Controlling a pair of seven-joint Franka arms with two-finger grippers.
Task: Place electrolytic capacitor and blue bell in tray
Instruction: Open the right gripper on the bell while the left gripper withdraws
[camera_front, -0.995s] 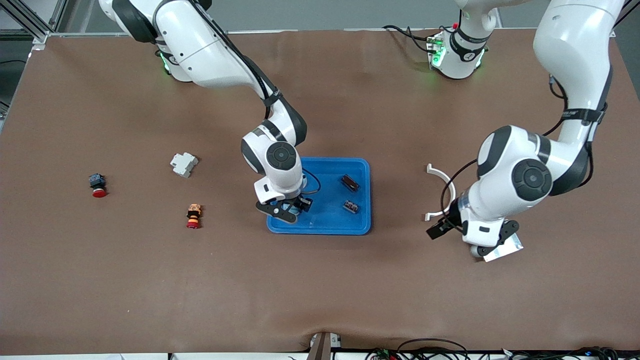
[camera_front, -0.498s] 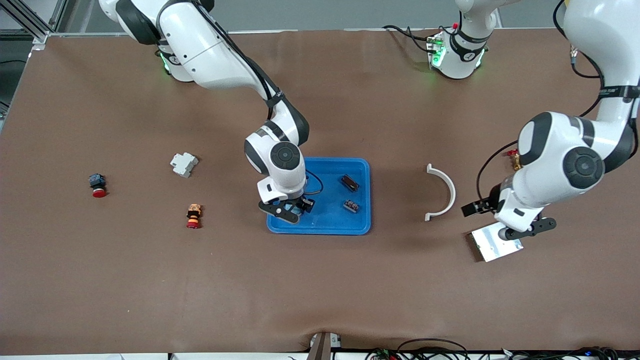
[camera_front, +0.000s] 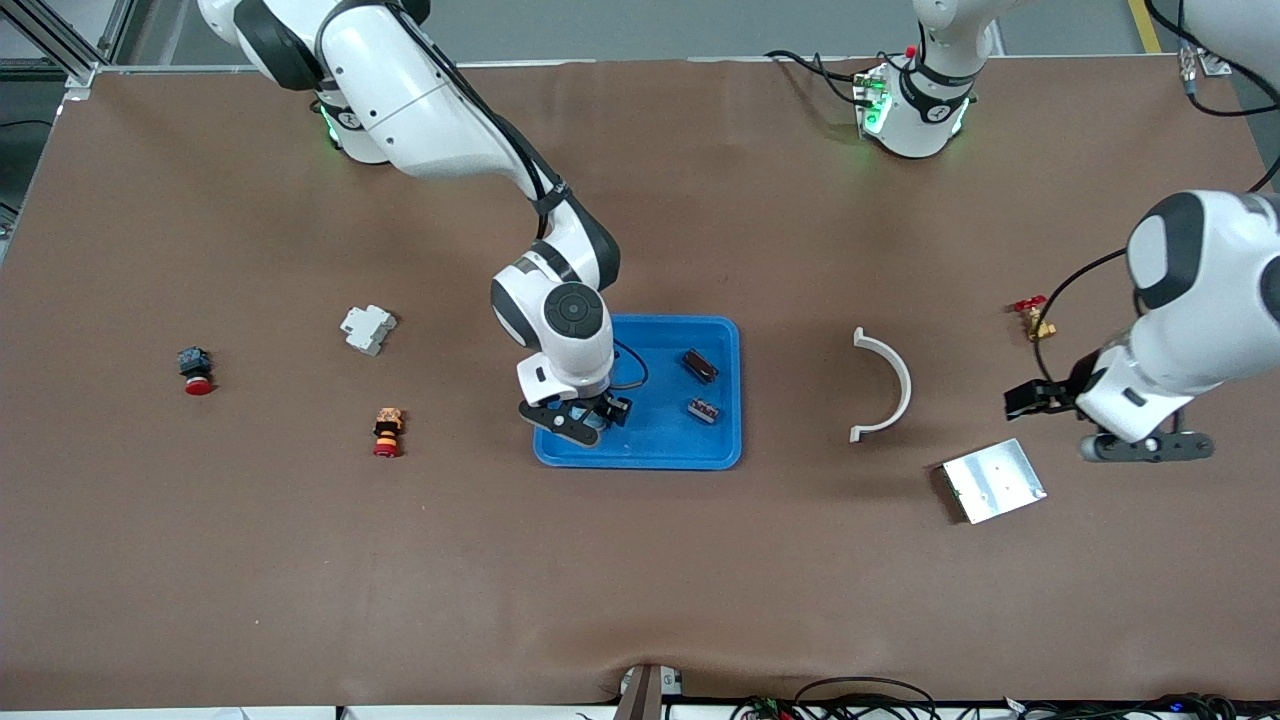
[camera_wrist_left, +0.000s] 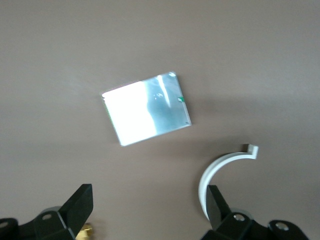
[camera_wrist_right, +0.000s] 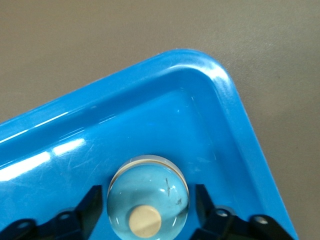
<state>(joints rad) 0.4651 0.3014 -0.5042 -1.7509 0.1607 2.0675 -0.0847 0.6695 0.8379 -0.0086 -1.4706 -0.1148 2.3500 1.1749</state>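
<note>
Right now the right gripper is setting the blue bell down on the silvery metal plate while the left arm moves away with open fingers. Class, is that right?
Not quite: the right gripper has the blue bell in the blue tray, as the right wrist view shows. The left gripper does move away from the metal plate, open.

We see a brown table (camera_front: 640, 580) under even light. Grey floor (camera_front: 640, 30) and an aluminium frame (camera_front: 60, 45) border it.

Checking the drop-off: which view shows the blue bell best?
The right wrist view: the blue bell sits on the tray floor between the right gripper's parted fingers. The front view mostly hides it; the left wrist view lacks it.
</note>
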